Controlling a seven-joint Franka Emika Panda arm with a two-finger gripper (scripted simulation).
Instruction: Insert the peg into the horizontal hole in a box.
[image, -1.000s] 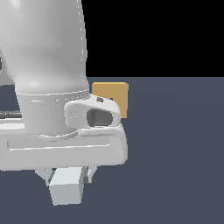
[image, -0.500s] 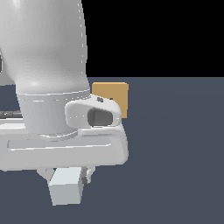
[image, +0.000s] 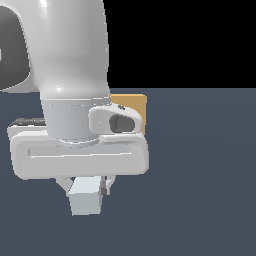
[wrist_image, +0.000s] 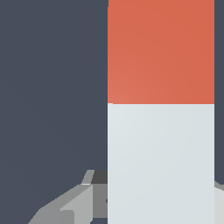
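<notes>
The view has shifted over the last second: the arm (image: 70, 75) hangs farther right above the dark counter (image: 200, 175), and the peg (image: 86, 196) under it shows higher than before. That movement suggests the grasp is settled and the carry toward the box (image: 136, 107) has begun, but the insertion itself is all still to do.

The jaws (image: 87, 185) appear closed on the peg's pale section; in the wrist view a grey finger (wrist_image: 78, 201) shows on one side of the bar and a sliver of another on the far side, though the contact itself is hidden behind the peg.

The peg is a plain square-section bar with flat, matte faces and sharp edges, grey-white along the gripped stretch and orange-red at its far end (wrist_image: 161, 52), the two colours meeting in a clean straight line. It lies near the counter's front edge in the exterior view, low over the surface; whether it touches cannot be told.

The box, a smooth ochre block, stands farther back on the counter, mostly hidden behind the arm's glossy white casing. Its hole is not visible from either camera, so alignment cannot be judged.
</notes>
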